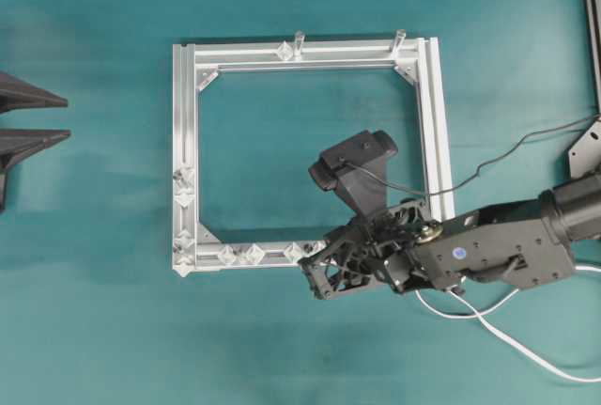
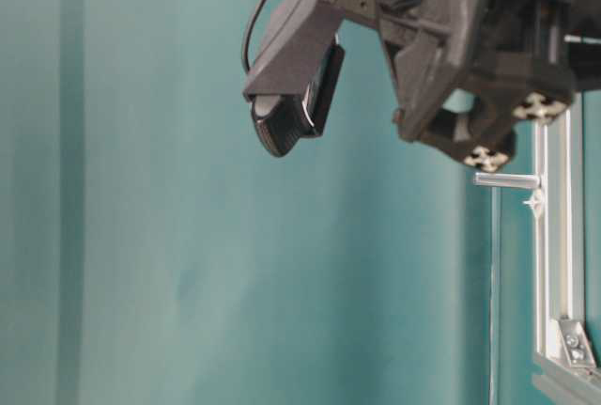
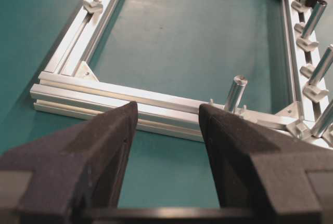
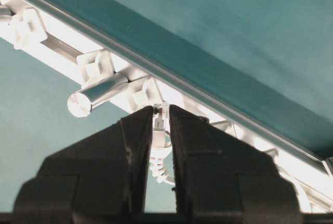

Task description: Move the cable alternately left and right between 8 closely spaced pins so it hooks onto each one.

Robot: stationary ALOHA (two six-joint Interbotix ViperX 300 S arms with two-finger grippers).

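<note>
Aluminium frame [image 1: 184, 151] is lying flat on the teal table [image 1: 94, 311], with the pins [image 1: 253, 255] sitting along its left rail and bottom rail (two more on the top rail). Right gripper [image 1: 316, 275] is hanging over the bottom rail near the frame's bottom-right corner, right beside the last bottom pin. In the right wrist view its fingers [image 4: 132, 146] are standing nearly together, pinching the cable [image 4: 158, 133] close to the plug end, which is sitting just in front of the rail and beside a metal post [image 4: 96, 95]. The rest of the white cord [image 1: 507, 334] is trailing loose over the table under the right arm, toward the lower right edge. Left gripper [image 3: 167, 130] is idling at the left side, jaws spread wide and holding nothing, its pads [image 3: 112, 146] framing the near rail in the left wrist view. Whether the cable is touching any pin, cannot tell.
</note>
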